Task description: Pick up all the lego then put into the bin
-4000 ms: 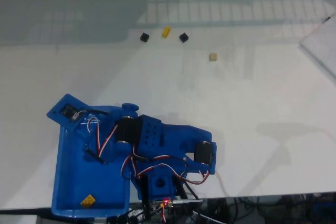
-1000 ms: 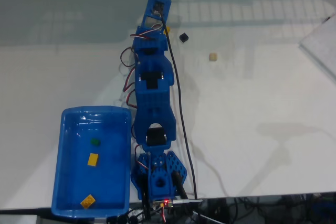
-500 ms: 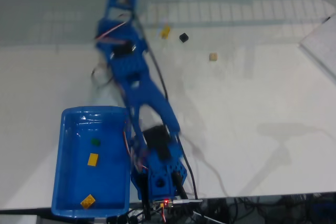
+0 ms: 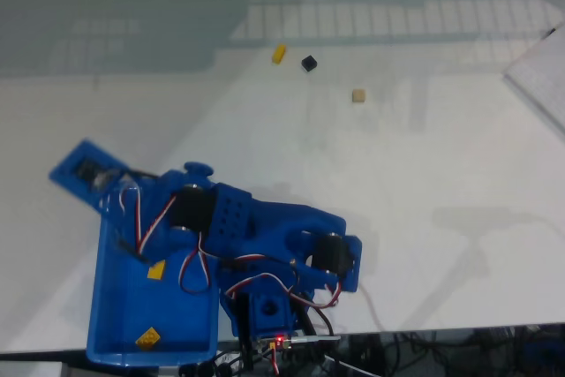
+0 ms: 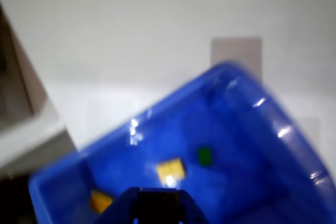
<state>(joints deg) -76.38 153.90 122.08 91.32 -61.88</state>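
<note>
white bench point(image 4: 424, 183) under pale window reflections carries everything. the blue arm is folded back over the bin point(image 4: 110, 324), which sits at the bench's near left corner in the fixed view. the gripper point(image 4: 88, 174) hangs above the bin's far end; in the wrist view its dark tip point(image 5: 157, 203) looks down into the bin point(image 5: 273, 145), but blur hides whether the jaws are apart or clamped on a brick, so i cannot tell.

inside the bin lie two yellow bricks point(image 5: 170, 170) point(image 5: 100, 201) and a dark green brick point(image 5: 204, 155). near the bench's far edge a yellow brick point(image 4: 279, 54), a black brick point(image 4: 308, 63) and a tan brick point(image 4: 358, 95) wait, well apart from the bin.

judged step: the drop over the bin. next the arm would need to reach out again to the far row and close squarely on one small brick. no writing or brand is readable.
</note>
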